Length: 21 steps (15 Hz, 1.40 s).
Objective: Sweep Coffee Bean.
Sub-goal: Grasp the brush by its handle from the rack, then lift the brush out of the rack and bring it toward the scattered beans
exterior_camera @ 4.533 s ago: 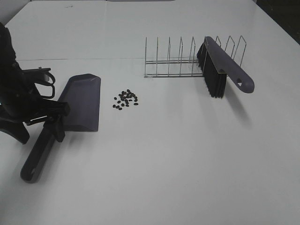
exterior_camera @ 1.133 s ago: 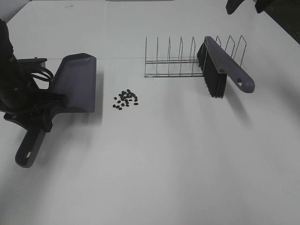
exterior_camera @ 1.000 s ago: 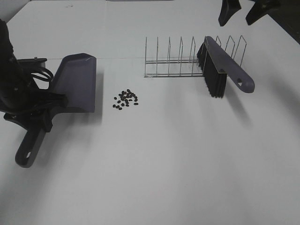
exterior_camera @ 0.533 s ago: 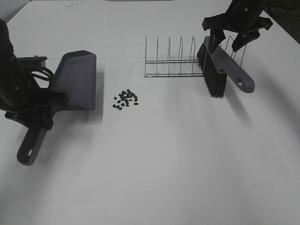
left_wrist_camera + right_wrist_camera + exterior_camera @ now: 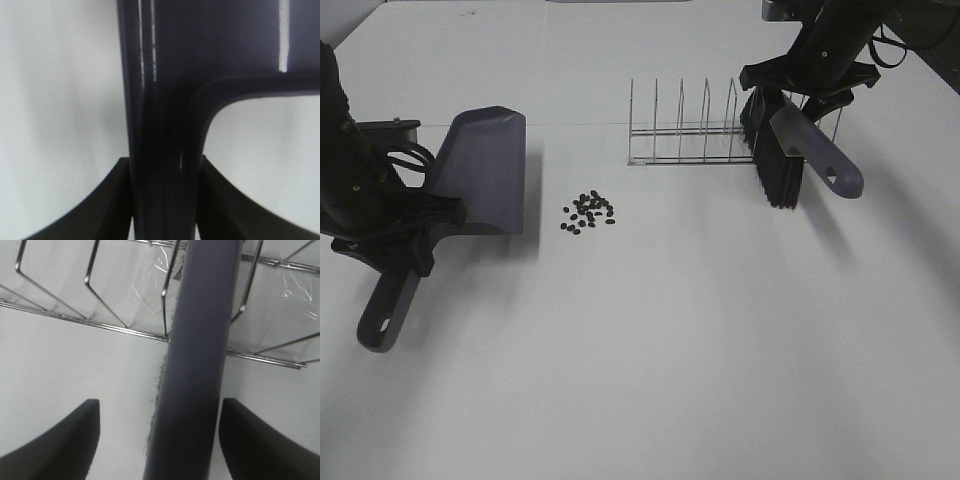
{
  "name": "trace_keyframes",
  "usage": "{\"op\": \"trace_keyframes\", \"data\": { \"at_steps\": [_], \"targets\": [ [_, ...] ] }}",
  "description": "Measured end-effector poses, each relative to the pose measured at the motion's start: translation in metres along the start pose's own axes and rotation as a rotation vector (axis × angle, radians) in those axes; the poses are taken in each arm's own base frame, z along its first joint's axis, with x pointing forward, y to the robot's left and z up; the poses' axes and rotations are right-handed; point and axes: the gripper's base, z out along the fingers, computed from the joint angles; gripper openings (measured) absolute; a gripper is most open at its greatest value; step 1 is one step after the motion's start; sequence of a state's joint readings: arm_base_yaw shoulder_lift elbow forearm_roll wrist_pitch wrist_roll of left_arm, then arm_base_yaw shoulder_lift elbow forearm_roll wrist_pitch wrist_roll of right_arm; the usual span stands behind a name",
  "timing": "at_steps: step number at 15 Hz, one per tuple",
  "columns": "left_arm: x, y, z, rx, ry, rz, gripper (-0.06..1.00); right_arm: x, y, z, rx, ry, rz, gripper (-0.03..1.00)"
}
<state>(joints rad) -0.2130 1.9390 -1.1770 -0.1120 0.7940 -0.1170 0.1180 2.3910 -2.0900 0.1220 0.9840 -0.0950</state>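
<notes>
The surface [image 5: 650, 380] was plain white, without pattern. The dustpan [image 5: 488, 170] was a uniform purple-grey with pale reflective streaks. The coffee beans [image 5: 588, 212] were dark brown-black. The rack [image 5: 682, 132] was bare silver wire. The brush [image 5: 817, 150] had a purple-grey back and handle, matching the dustpan, and black bristles [image 5: 775, 175]. The left pincer [image 5: 418, 240] and the right pincer [image 5: 805, 82] were both black.
</notes>
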Motion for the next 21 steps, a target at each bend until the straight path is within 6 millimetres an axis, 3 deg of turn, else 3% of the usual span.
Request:
{"op": "trace_keyframes", "data": {
  "at_steps": [4, 7, 9, 13, 17, 21],
  "targets": [
    [0.0, 0.0, 0.0, 0.0, 0.0, 0.0, 0.35, 0.005, -0.004, 0.018, 0.028, 0.03, -0.016, 0.55],
    [0.0, 0.0, 0.0, 0.0, 0.0, 0.0, 0.35, 0.004, -0.006, 0.018, 0.048, 0.032, -0.022, 0.33],
    [0.0, 0.0, 0.0, 0.0, 0.0, 0.0, 0.35, 0.0, -0.007, 0.012, 0.049, 0.017, -0.013, 0.33],
    [0.0, 0.0, 0.0, 0.0, 0.0, 0.0, 0.35, -0.018, -0.004, -0.017, 0.054, -0.026, 0.043, 0.32],
    [0.0, 0.0, 0.0, 0.0, 0.0, 0.003, 0.35, -0.037, -0.003, -0.066, 0.095, -0.086, 0.047, 0.32],
    [0.0, 0.0, -0.011, -0.005, -0.027, 0.016, 0.35, -0.04, 0.009, -0.11, 0.072, -0.153, 0.063, 0.32]
  ]
}}
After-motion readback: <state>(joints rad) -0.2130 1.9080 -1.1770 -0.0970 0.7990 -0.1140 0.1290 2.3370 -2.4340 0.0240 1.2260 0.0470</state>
